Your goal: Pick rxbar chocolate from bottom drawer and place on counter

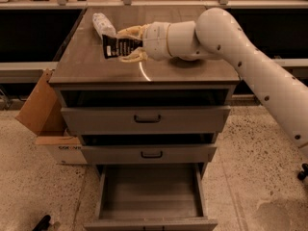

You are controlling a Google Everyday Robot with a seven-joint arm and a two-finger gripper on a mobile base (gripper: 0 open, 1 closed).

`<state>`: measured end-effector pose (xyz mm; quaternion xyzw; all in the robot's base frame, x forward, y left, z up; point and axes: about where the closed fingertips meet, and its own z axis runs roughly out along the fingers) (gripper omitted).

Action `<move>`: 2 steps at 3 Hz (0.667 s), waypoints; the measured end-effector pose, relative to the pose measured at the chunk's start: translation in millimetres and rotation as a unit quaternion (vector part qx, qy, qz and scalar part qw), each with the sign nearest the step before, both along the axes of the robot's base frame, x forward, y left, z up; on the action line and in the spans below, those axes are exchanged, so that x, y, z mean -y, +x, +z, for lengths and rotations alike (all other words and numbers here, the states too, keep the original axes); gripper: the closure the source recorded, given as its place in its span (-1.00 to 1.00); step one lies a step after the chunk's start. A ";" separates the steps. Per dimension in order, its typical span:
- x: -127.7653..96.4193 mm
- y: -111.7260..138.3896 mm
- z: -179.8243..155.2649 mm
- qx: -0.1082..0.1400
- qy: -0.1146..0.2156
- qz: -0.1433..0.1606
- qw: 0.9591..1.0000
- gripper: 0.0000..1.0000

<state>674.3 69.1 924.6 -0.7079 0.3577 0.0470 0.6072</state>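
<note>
As the bottom drawer (151, 191) stands open, the end effector (128, 46), clamped on the rxbar chocolate (114, 46), holds it over the worktop (96, 67) near the white packet (103, 24), likely for release.

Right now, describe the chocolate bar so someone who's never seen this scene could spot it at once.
Find the grey drawer cabinet and its glossy counter. Over the counter's left part, the tool grips the rxbar chocolate. It is flat and black with white lettering, unlike the white crinkled packet just behind it.
</note>
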 end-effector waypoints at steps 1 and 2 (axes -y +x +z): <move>-18.9 17.6 -1.7 -0.026 0.009 -0.014 1.000 1.00; -31.4 32.0 -4.8 -0.051 0.017 -0.024 0.998 1.00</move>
